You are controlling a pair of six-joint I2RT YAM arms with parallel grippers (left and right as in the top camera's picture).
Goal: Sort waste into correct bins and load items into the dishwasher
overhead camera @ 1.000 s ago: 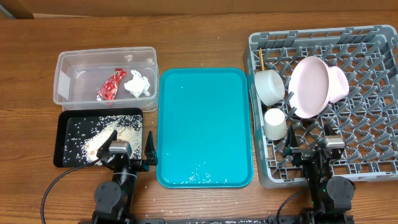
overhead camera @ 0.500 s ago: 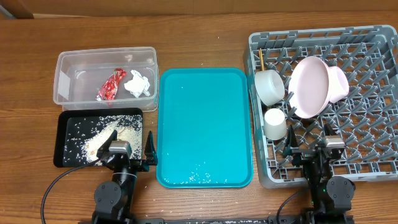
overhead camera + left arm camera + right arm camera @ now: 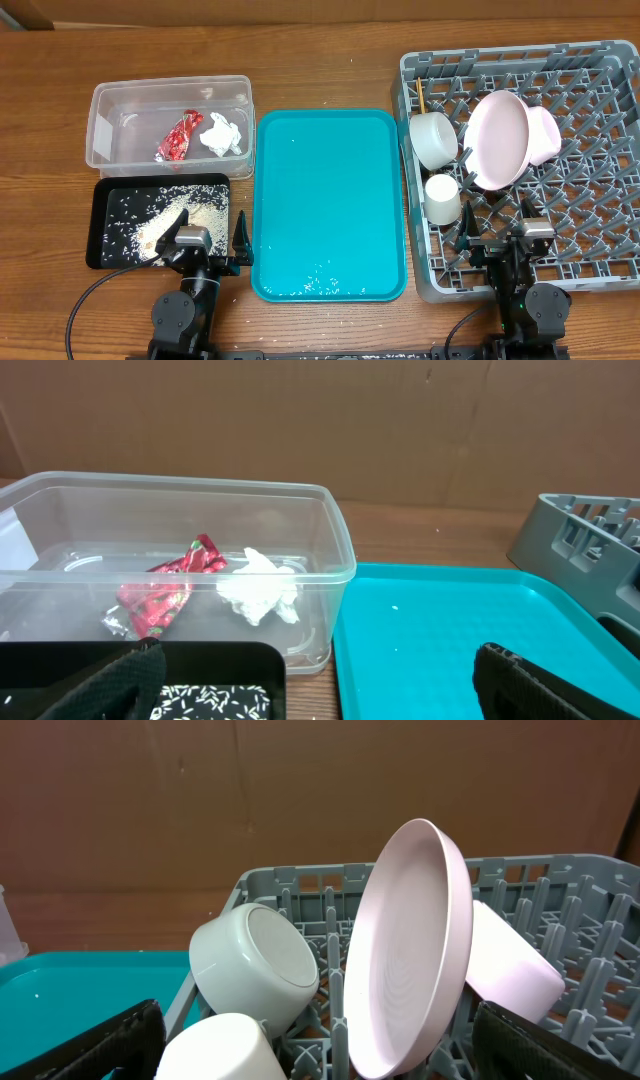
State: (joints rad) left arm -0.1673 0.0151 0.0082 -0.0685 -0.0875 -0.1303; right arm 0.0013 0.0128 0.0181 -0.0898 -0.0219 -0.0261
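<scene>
Left gripper (image 3: 318, 652), right gripper (image 3: 318, 1010) jaws spread, empty; plate (image 3: 410, 950) on edge in dish rack (image 3: 262, 880), apparently leaning.

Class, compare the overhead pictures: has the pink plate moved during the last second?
No. The pink plate stays on edge at the same spot among the pegs of the grey rack, beside the off-white bowl.

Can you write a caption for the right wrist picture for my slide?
Pink plate on edge in the grey rack, white bowl beside it.
</scene>
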